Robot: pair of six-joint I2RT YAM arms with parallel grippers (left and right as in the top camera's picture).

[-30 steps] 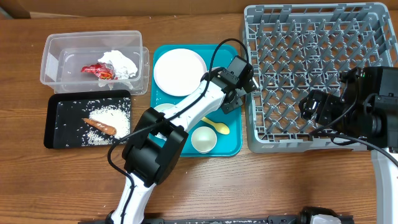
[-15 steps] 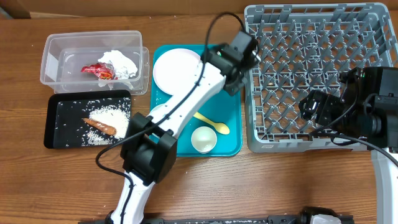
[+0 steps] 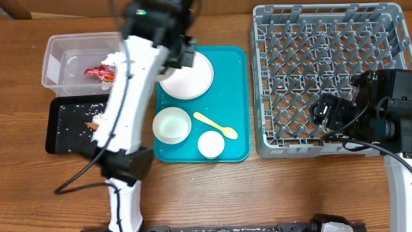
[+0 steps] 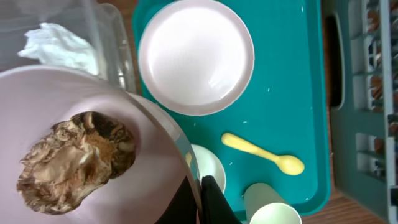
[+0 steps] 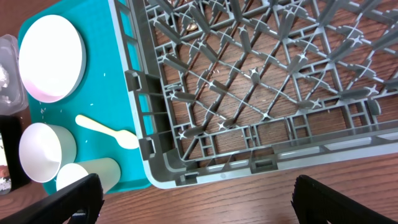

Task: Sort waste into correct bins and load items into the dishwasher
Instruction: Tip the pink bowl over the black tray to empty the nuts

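Swung away from the rack edge at centre frame, the left arm (image 3: 132, 90) now reaches to the upper left of the overhead view. The second bowl (image 3: 172, 124), previously covered by that arm, is exposed at the lower left of the teal tray (image 3: 241, 64). The right arm (image 3: 380, 116) has not moved.

Left jaws: clenched on the rim of the held bowl (image 4: 62, 93), at the bottom of the left wrist view. The held bowl contains the brown food lump (image 4: 74, 162). It hangs above the border between the clear tub (image 3: 61, 48) and the teal tray.

Right jaws: released, fingers spread wide at the lower corners of the right wrist view, grasping nothing. They hang over the lower part of the dish rack (image 3: 328, 58).

Clear tub, upper left: foil wrapper (image 3: 100, 73) and napkin (image 4: 56, 46).

Black tray (image 3: 64, 138), directly below the tub: rice grains (image 3: 71, 108). One end of the sausage (image 3: 89, 125) shows beside the arm.

Teal tray, centre of the tabletop (image 3: 290, 187): plate (image 3: 193, 80) at the top, spoon (image 3: 215, 125) in the middle, cup (image 3: 210, 144) at the bottom, just beside the second bowl.
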